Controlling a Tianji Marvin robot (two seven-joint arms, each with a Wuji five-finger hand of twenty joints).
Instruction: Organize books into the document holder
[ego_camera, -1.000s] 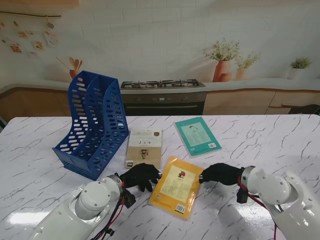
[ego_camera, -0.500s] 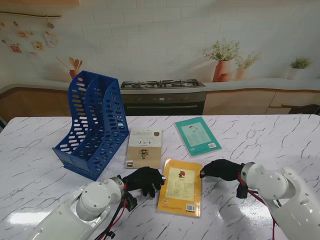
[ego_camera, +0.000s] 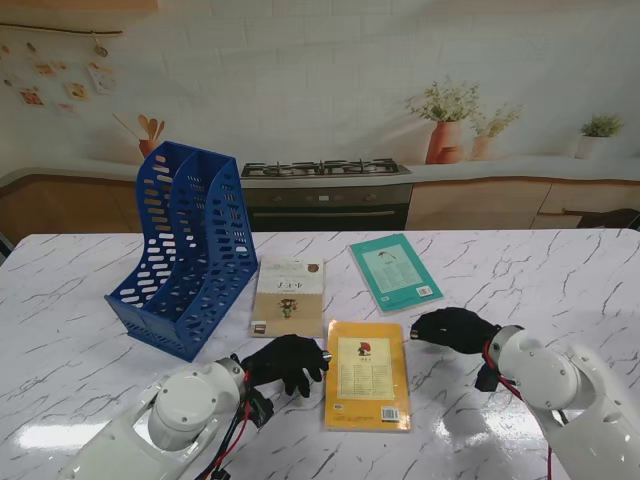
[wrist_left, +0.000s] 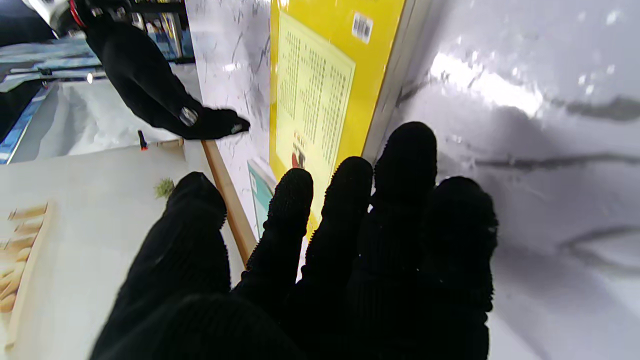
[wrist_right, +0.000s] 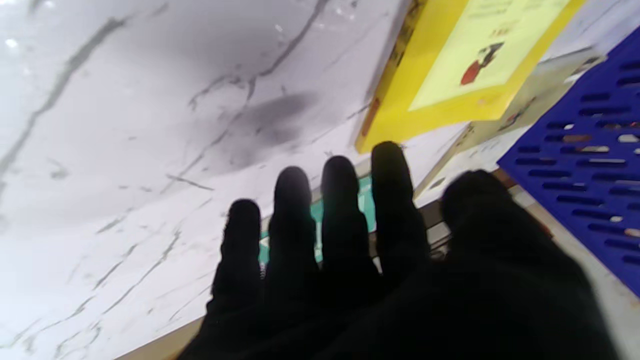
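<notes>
On the marble table: three books lie flat and the blue holder stands empty at 10 o'clock, so no book is filed yet.
Yellow book: flat at centre, nearest to me, squared to the table edge, likely so both hands can close on its long sides.
Left hand: at the book's 9 o'clock edge, fingers partly curled, grasping nothing; the wrist view shows fingertips at the edge, contact unclear.
Right hand: near the book's 2 o'clock corner, apart from it, fingers spread flat, empty.
Cream book: at 12 o'clock of the left hand, just beside the holder's base.
Green book: at 1 o'clock, well apart from the holder.
Holder slots: mouths face front left, away from the books, seemingly for sliding spines in.
Hidden: both palms, by the gloves; the holder's far side.
Hard to read: cover titles; the right wrist view is blurred.
</notes>
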